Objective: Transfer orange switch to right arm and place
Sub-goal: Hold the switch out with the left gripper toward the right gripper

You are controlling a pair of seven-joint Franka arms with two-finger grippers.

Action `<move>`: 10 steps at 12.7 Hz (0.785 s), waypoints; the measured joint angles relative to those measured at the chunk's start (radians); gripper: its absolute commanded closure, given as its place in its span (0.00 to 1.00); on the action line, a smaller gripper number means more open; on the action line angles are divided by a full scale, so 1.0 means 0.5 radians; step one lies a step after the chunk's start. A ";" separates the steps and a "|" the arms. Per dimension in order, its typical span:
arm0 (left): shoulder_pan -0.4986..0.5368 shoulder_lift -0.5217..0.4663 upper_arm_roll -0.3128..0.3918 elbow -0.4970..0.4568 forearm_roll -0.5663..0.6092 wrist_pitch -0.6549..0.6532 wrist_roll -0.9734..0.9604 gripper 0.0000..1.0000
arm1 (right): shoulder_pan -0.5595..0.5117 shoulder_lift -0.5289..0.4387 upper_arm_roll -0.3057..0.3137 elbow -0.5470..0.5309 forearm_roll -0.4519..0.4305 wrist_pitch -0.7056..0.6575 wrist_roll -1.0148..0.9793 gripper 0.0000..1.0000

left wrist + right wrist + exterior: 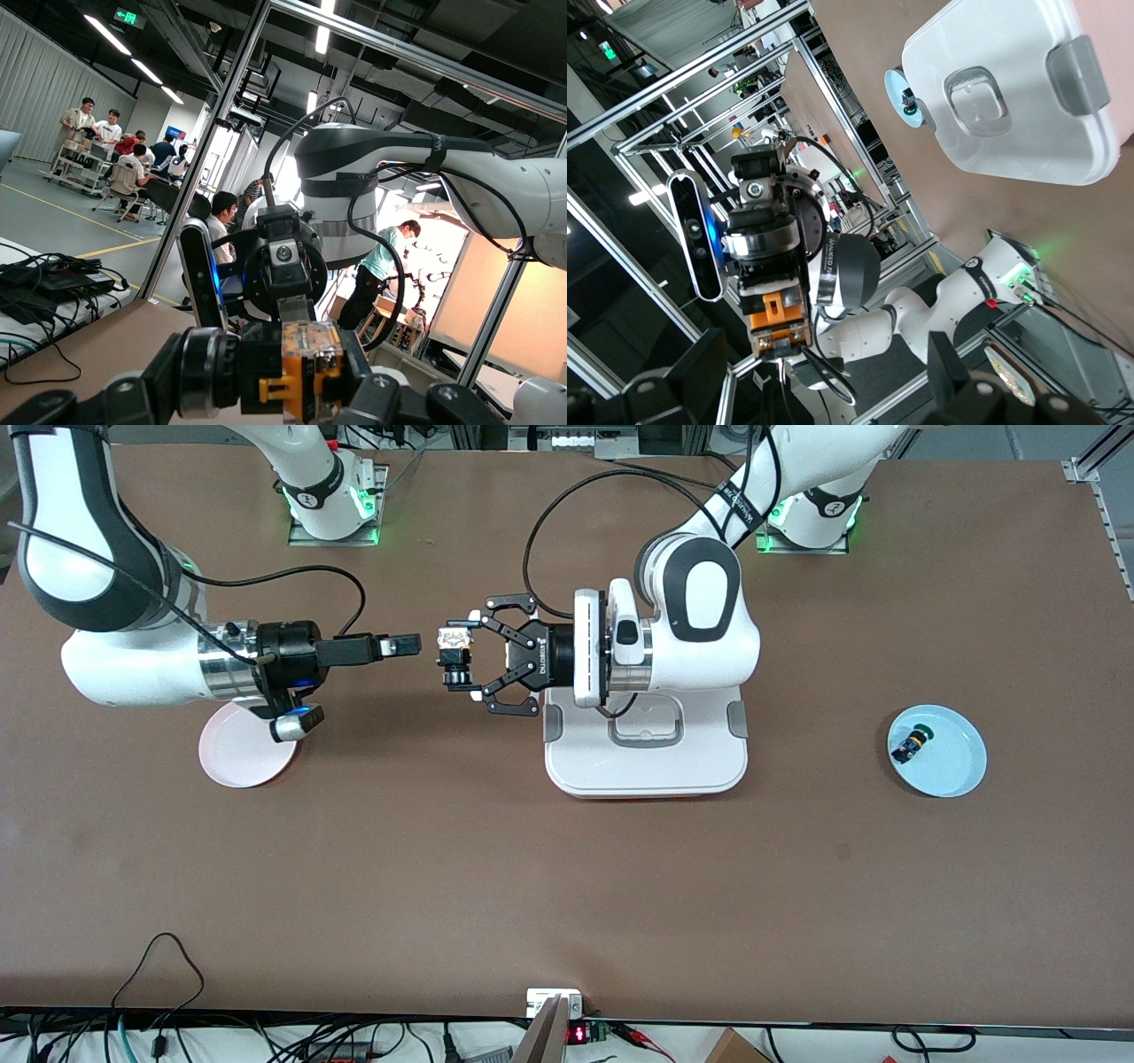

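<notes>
My left gripper (pixel 462 655), a wide black claw, is shut on the orange switch (pixel 455 657) and holds it in the air over the bare table, beside the white box. The left wrist view shows the switch's orange and black body (pixel 297 376) clamped between the jaws of the left gripper (pixel 283 394). My right gripper (pixel 407 644), slim and black, is open and points at the switch from a short gap away, not touching it. In the right wrist view the switch (pixel 775 314) hangs straight ahead of the spread right gripper (pixel 824 372).
A white lidded box (pixel 647 748) sits under the left wrist and also shows in the right wrist view (pixel 1010 80). A pink plate (pixel 244 753) lies under the right arm. A light-blue plate (pixel 952 757) toward the left arm's end holds a green-capped black switch (pixel 911 744).
</notes>
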 measured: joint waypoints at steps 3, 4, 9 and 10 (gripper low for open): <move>0.001 0.030 0.011 0.035 0.000 0.000 -0.002 1.00 | 0.062 0.001 0.000 0.000 0.082 0.053 0.045 0.00; 0.001 0.031 0.012 0.039 0.000 0.000 -0.003 1.00 | 0.072 0.004 0.000 -0.001 0.112 0.059 0.054 0.00; 0.002 0.031 0.015 0.043 0.000 0.001 -0.013 1.00 | 0.087 0.062 0.000 -0.002 0.224 0.064 0.057 0.00; 0.002 0.031 0.015 0.044 0.000 0.001 -0.028 1.00 | 0.087 0.078 -0.001 -0.002 0.273 0.064 0.057 0.00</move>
